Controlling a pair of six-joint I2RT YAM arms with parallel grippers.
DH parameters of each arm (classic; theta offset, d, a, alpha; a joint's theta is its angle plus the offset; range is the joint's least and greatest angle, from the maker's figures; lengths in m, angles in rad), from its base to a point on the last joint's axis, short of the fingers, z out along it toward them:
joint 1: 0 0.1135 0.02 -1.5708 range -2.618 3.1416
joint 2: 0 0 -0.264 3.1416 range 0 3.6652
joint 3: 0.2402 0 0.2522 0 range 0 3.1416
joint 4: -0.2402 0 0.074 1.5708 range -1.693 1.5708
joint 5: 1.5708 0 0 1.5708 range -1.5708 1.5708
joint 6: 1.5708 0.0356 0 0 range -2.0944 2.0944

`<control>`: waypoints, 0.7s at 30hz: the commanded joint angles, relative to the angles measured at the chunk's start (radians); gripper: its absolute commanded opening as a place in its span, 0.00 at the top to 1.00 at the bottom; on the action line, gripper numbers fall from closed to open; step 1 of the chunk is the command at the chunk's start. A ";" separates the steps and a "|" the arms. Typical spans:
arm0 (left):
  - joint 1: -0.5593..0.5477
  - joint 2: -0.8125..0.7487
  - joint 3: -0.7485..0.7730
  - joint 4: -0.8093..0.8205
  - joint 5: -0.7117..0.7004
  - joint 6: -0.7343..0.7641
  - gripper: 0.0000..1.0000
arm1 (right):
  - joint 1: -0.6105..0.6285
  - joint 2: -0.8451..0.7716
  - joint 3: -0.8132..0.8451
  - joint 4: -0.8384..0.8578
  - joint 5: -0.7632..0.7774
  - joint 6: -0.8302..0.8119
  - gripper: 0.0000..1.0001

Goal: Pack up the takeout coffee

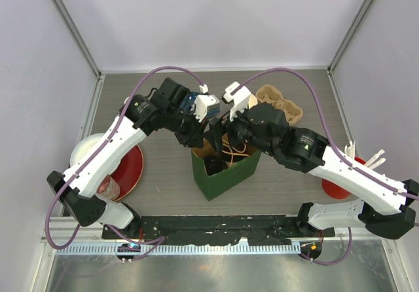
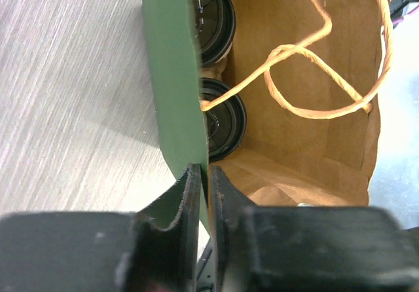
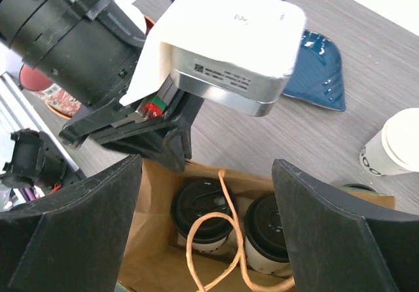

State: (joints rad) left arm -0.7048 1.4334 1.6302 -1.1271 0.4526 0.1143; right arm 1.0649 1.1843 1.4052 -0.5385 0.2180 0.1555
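left wrist: left tool tight on bag; right tool wide; camera label illegible

Two takeout coffee cups stand upright inside the green paper bag, side by side along one wall, down near its floor. The first cup and the second cup each have a cream-white tapered body capped by a round black sip lid.
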 commanded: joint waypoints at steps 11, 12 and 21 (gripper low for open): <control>-0.005 -0.025 0.118 -0.023 -0.012 0.019 0.40 | -0.038 0.014 0.125 -0.041 0.277 0.025 0.10; -0.005 -0.033 0.128 -0.025 -0.017 0.022 0.36 | -0.054 0.014 0.141 -0.060 0.350 0.035 0.09; -0.005 -0.073 0.174 -0.022 -0.110 0.001 0.12 | -0.500 -0.014 0.253 -0.388 0.514 0.153 0.11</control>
State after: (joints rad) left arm -0.7002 1.4590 1.7489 -0.9367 0.2821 0.0460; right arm 0.8783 1.2057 1.5990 -0.6971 0.2352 0.3004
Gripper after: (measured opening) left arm 0.848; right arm 0.920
